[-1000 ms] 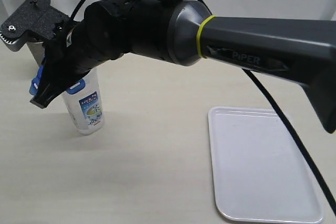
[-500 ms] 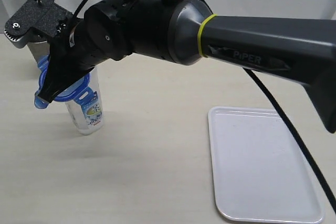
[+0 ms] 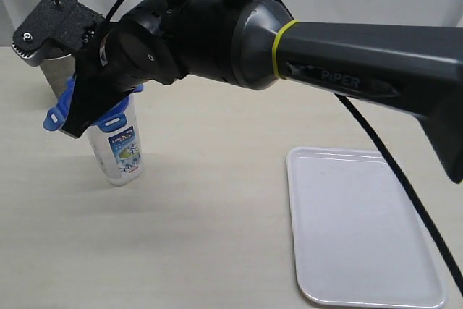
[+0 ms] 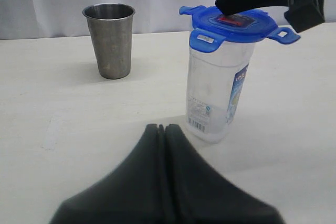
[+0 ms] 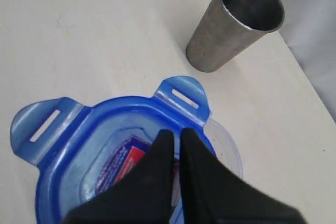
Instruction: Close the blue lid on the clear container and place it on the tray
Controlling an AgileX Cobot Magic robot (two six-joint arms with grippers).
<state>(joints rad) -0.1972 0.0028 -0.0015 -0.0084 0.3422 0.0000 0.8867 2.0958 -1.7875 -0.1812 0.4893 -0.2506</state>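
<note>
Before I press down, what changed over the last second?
The right pincer shifted slightly and turned, and the lid tipped from a steep tilt to nearly flat atop the container, with the shut tips resting on it. Nothing was visibly gripped or released. The container and tray stayed put.

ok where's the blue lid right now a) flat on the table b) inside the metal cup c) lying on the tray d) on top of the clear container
d: the blue lid sits atop the clear container, flaps out, with the shut right gripper touching its top.
</note>
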